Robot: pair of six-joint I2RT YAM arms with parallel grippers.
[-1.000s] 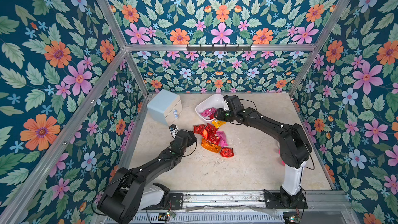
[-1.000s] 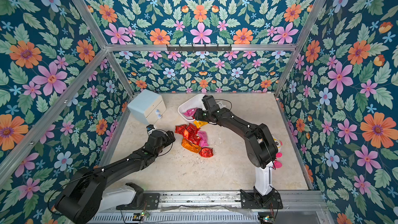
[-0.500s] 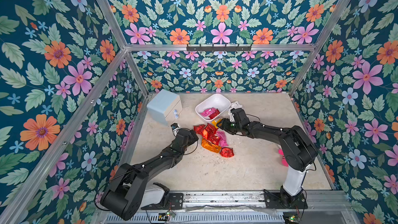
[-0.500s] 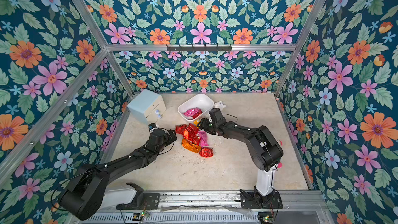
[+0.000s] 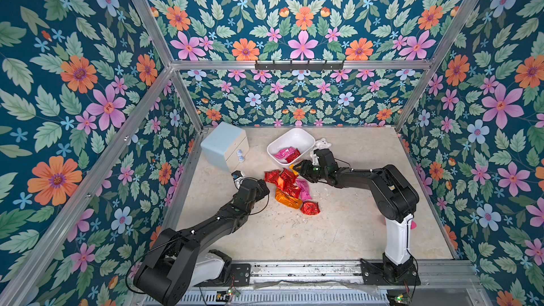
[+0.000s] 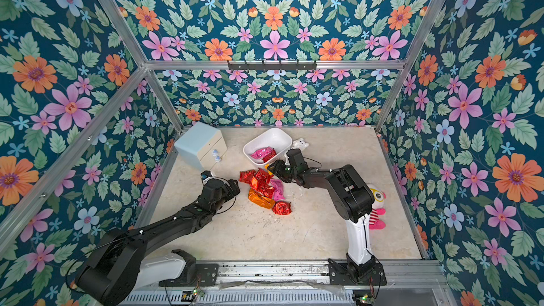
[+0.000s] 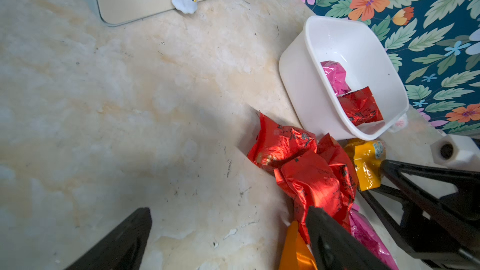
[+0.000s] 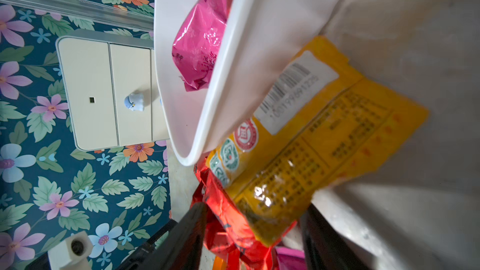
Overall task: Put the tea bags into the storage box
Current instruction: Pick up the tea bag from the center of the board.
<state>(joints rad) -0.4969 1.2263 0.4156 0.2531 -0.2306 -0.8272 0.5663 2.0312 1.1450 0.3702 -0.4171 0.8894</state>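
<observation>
Could lift two at once, or none: right gripper (image 8: 254,207) low beside the box (image 5: 297,138) wall, jaws parted astride the yellow bag (image 8: 298,138) and a red bag (image 8: 228,229) beneath, no telling whether pinching yet, so may drag the red along, slip off the foil, or shove the box. Left gripper (image 7: 228,214) spread wide, empty, at the edge of the pile (image 5: 287,185), close enough to clash. Counted: one box holding two bags (image 5: 282,153), one pink, one red; beside it on the table (image 5: 338,231) about seven, four red, one pink, one orange, one yellow, perhaps more hidden.
</observation>
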